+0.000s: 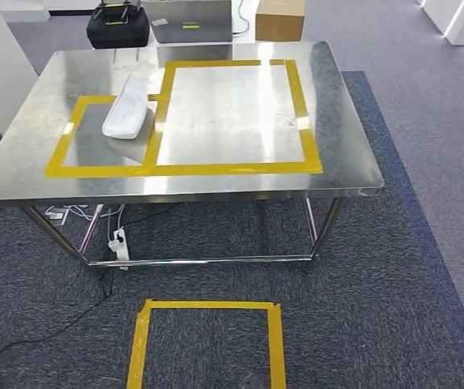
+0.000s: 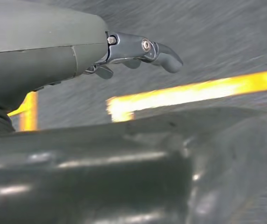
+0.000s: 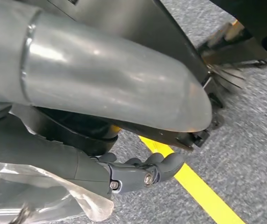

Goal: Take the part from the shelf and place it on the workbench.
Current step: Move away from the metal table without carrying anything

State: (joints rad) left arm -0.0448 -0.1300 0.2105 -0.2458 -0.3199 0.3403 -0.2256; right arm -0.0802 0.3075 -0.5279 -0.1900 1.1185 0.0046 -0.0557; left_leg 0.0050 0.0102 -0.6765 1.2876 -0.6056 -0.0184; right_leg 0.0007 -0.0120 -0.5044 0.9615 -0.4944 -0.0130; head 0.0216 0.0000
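Near: left hand [image 2: 135, 49] seen hanging over carpet, fingers apart, nothing held. Right hand [image 3: 139, 172] likewise, fingers slightly curled, nothing gripped. Beyond: part [image 1: 128, 107] found lying on workbench [image 1: 351, 154], inside small taped box. Placement judged done; nothing left evident.

Open surface is offered by the large taped rectangle [image 1: 235, 113] on the counter [image 1: 345, 154], while the smaller taped box [image 1: 98, 134] beside it is partly taken up by a white part [image 1: 126, 108], lying across its far corner.
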